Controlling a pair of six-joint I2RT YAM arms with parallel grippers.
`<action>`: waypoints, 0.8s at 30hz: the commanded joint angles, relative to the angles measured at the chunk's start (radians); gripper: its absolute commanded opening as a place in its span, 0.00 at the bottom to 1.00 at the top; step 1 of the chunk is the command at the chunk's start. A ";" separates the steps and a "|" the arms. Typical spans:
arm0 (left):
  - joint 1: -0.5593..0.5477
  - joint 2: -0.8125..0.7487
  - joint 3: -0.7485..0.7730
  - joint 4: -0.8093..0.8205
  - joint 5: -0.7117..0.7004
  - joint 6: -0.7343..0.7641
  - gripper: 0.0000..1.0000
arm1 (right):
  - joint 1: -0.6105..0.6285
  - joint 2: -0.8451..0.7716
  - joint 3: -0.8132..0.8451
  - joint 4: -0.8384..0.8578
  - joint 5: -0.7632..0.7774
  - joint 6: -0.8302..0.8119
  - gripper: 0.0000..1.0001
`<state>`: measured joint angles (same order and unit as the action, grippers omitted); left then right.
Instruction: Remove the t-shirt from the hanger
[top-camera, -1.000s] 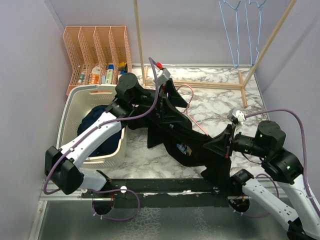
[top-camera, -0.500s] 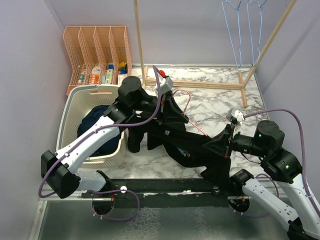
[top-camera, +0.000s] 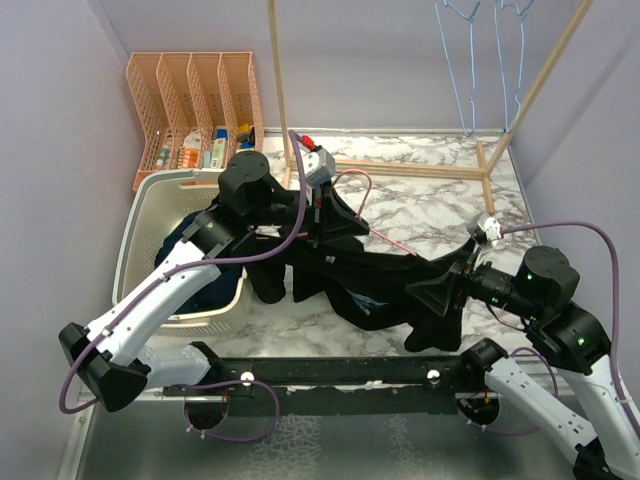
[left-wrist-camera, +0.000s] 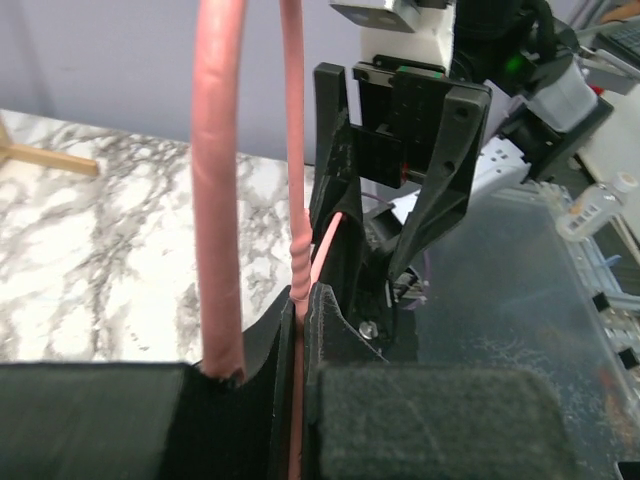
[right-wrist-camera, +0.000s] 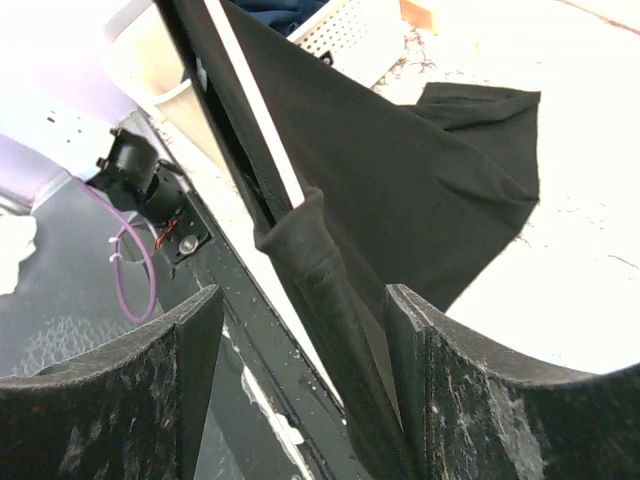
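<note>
Since a sec ago, the right gripper (right-wrist-camera: 300, 300) has been spread wide; the black t-shirt (top-camera: 370, 280) hem is draped loose btwn its fingers, unpinched. The left gripper (top-camera: 322, 218) is clamped on the pink hanger (left-wrist-camera: 215, 200) wire. Bare marble table (top-camera: 440, 190) is left behind the shirt, up to the wooden rack (top-camera: 400, 168); the laundry basket (top-camera: 140, 215) is set at the left. The shirt is stretched, wrinkled, across mid-table btwn both arms. Counted: 1 shirt, 1 pink hanger, 2 blue hangers (top-camera: 470, 60), 1 basket.

A lab test cell dressed as a laundry corner: plain lilac walls (top-camera: 60, 150) close around the laundry basket (top-camera: 127, 250), a wooden rack (top-camera: 400, 168) with blue hangers (top-camera: 470, 60) stands right of it, an orange organizer (top-camera: 190, 90) behind it.
</note>
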<state>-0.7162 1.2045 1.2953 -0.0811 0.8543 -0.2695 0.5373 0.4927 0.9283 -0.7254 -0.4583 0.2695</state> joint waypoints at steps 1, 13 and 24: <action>0.016 -0.059 0.134 -0.081 -0.243 0.106 0.00 | 0.004 -0.036 0.046 -0.081 0.095 0.024 0.68; 0.016 -0.122 0.200 -0.149 -0.345 0.129 0.00 | 0.004 -0.040 0.115 -0.178 0.401 0.083 0.02; 0.015 -0.218 0.192 -0.092 -0.394 0.102 0.00 | 0.004 0.026 0.140 -0.349 0.773 0.254 0.01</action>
<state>-0.7139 1.0504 1.4631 -0.2707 0.5674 -0.1814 0.5415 0.4774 1.0565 -0.9249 0.1234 0.4404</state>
